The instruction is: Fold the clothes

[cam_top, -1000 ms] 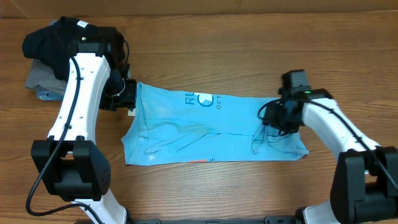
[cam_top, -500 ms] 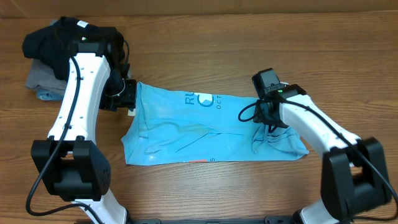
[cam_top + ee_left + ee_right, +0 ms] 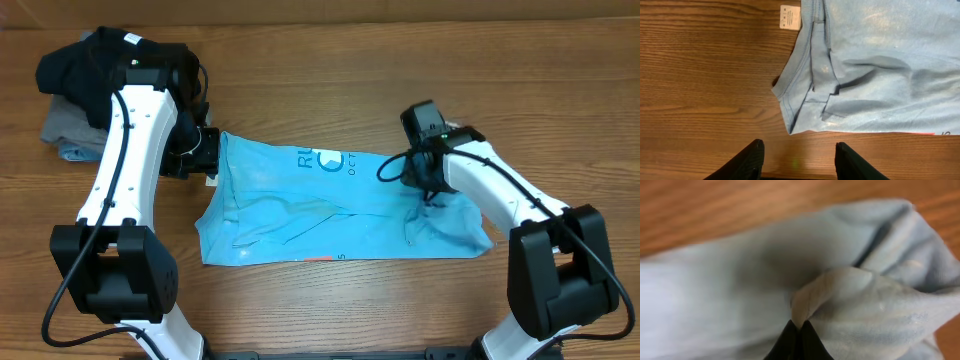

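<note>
Left of T-shirt, black shirt atop grey garments

T-shirt on table. Garment pile behind-left of it. Left gripper at its left edge, right gripper on right end.

The white-shelled left robot arm and its matching right robot arm are wearing blocky black joint housings, thin black cables looping alongside.

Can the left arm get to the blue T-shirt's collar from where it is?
Probably yes. The left gripper is open, and the collar of the T-shirt lies flat just ahead of it, with only bare table between and nothing covering it.
</note>
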You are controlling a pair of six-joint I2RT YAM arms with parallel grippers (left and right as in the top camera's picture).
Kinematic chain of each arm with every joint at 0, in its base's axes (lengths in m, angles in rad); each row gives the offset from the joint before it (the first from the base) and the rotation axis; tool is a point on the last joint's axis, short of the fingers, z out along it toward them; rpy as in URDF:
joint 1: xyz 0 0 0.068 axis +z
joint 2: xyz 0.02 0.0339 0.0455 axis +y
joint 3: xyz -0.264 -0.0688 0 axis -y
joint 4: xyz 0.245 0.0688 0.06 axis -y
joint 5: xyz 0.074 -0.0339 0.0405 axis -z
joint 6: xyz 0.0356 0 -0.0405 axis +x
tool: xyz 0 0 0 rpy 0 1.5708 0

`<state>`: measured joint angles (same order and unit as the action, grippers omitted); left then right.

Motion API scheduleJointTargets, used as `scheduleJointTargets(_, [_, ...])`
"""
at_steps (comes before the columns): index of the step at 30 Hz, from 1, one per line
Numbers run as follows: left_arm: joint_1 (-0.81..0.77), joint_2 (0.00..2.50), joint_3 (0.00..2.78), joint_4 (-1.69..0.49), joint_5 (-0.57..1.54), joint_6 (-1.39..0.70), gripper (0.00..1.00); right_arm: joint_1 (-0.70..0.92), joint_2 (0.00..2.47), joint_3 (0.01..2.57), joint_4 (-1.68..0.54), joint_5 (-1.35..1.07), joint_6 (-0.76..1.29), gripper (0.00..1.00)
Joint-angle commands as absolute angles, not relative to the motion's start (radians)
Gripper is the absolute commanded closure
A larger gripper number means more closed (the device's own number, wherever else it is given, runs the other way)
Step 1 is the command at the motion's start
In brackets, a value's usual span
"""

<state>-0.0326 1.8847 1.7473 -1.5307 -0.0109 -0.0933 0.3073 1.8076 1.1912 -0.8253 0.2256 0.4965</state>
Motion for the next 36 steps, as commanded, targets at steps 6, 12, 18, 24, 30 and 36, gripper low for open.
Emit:
scheduleJointTargets(6, [-0.035, 1.863, 1.772, -1.528, 0.001, -0.063, 0.51, 0.297, 1.791, 1.259, -0.831, 0.043, 0.433, 0.36])
scheduleJointTargets(12, [-0.033, 1.863, 1.772, -1.524, 0.001, -0.054, 0.51, 0.238, 1.771, 1.259, -0.898, 0.043, 0.432, 0.35])
scheduleJointTargets(18, [-0.034, 1.863, 1.772, -1.522, 0.001, -0.054, 0.51, 0.129, 1.692, 1.259, -1.011, 0.029, 0.384, 0.35])
scheduleJointTargets(24, [-0.033, 1.863, 1.772, -1.517, 0.001, -0.051, 0.51, 0.01, 1.679, 1.239, -1.147, -0.111, 0.302, 0.42])
scheduleJointTargets(30, [-0.033, 1.863, 1.772, -1.512, 0.001, -0.051, 0.5, -0.02, 1.679, 1.135, -1.138, -0.144, 0.301, 0.51])
scheduleJointTargets(36, [-0.033, 1.863, 1.772, -1.512, 0.001, -0.051, 0.5, -0.012, 1.679, 1.042, -1.061, -0.165, 0.31, 0.7])
